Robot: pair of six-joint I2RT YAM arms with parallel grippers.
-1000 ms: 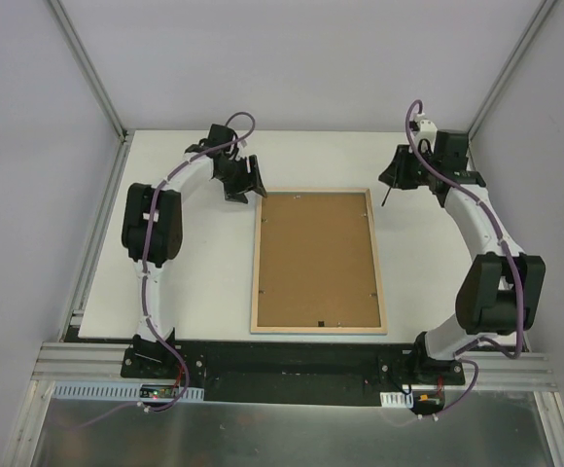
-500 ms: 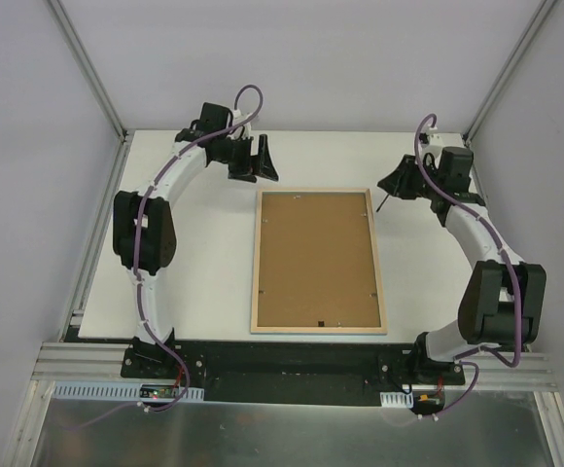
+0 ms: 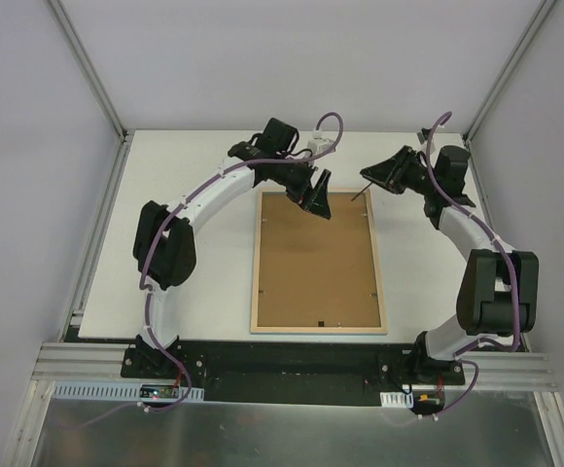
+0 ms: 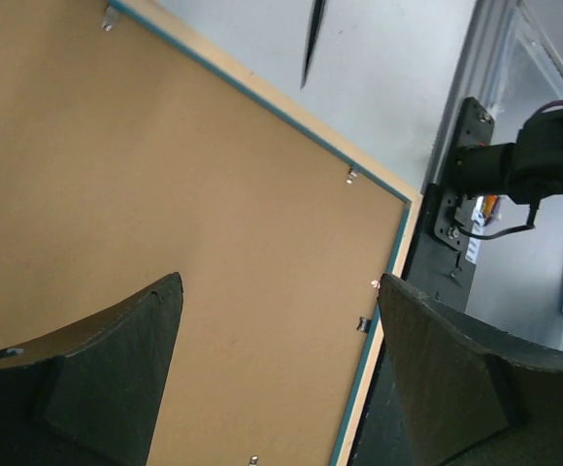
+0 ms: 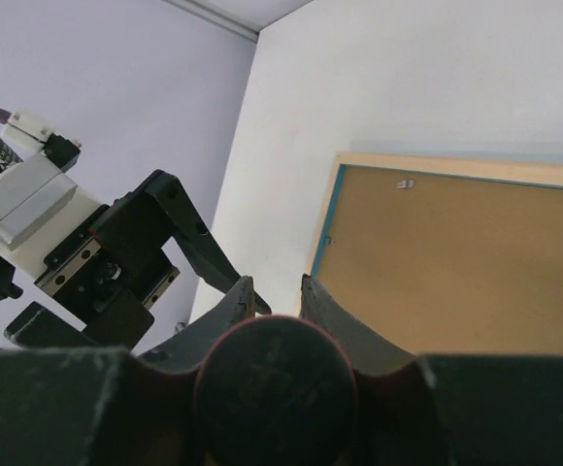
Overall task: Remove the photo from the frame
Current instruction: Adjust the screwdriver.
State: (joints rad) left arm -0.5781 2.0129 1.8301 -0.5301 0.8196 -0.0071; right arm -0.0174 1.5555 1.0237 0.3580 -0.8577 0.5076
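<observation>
The frame (image 3: 318, 263) lies face down mid-table, showing its brown back panel and pale wood rim. The photo is hidden under that panel. My left gripper (image 3: 319, 202) is open and empty, hovering over the frame's far edge; the left wrist view shows the back panel (image 4: 165, 194) between its fingers (image 4: 277, 282). My right gripper (image 3: 379, 173) is shut on a red-handled screwdriver (image 3: 363, 193), whose shaft points down at the frame's far right corner. The right wrist view shows the handle end (image 5: 274, 383) between the fingers (image 5: 277, 286), with the frame (image 5: 456, 262) beyond.
Small metal tabs (image 4: 352, 175) hold the back panel along the rim. The screwdriver tip (image 4: 311, 49) shows over the frame's far right corner. White walls with metal posts (image 3: 88, 68) close in the table. The arm bases sit on a black rail (image 3: 292, 365) at the near edge.
My left arm has swung right from the far left of the table to above the frame's far edge. My right gripper has moved left with the screwdriver toward the frame's far right corner.
</observation>
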